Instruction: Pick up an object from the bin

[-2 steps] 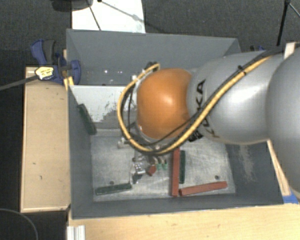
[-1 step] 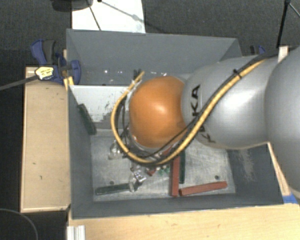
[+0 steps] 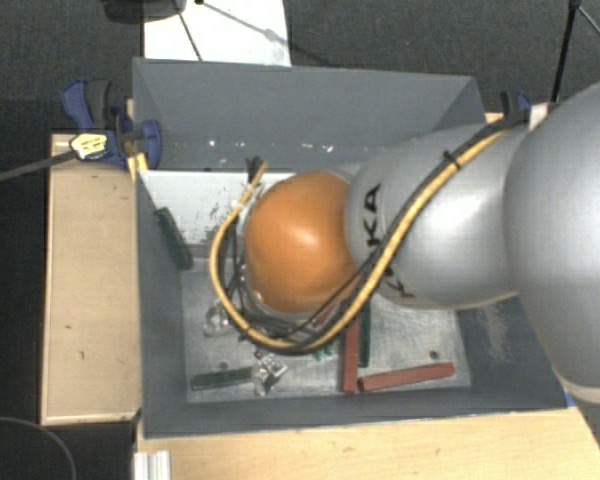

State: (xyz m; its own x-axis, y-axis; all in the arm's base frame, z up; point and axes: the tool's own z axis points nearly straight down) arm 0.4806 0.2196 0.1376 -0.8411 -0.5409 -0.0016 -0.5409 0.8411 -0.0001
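Observation:
My gripper reaches down into the middle of the bin, with just a dark part of its body showing under the orange cover. Right below it lies a small shiny metal piece. A dark green stick lies flat beside that piece, near the bin's front wall. Another small silvery piece rests just left of the gripper. Two red-brown sticks lie to its right: one points toward the front wall, the other runs along it.
A second dark green stick leans along the bin's left wall. The silver arm, with its orange cover and looped yellow cable, hides the bin's middle and right side.

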